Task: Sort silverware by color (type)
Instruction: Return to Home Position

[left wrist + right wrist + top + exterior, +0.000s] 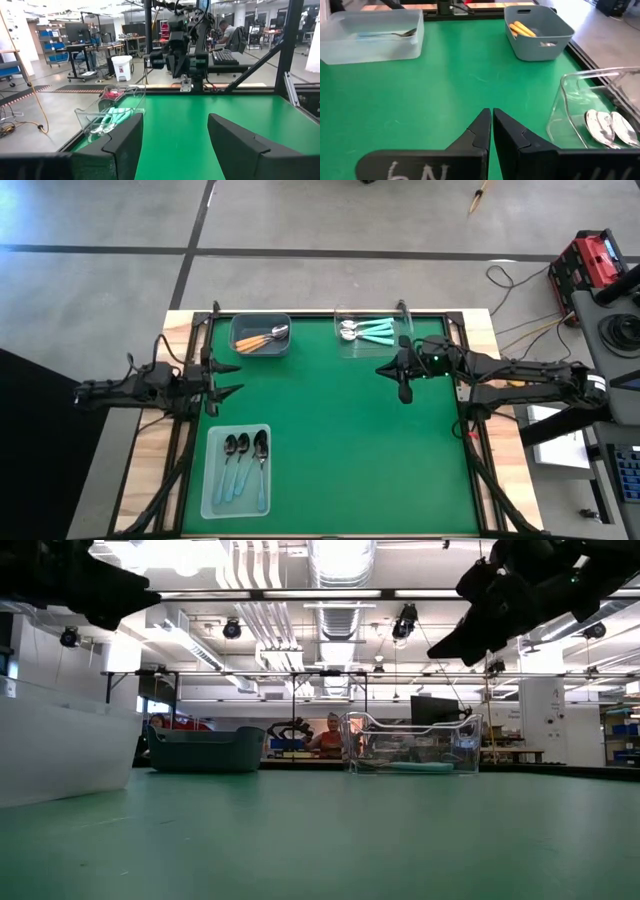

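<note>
Orange-handled spoons lie in a grey bin at the far left. Teal-handled spoons lie in a clear tray at the far middle. Dark spoons with light-blue handles lie in a frosted tray near the left front. My left gripper stands open at the mat's left edge, above it, holding nothing. My right gripper is shut and empty, raised over the mat beside the clear tray.
The green mat is bare between the three containers. A black frame rail borders the mat. Cables and a red box lie on the floor at the far right. People sit in the room beyond the table.
</note>
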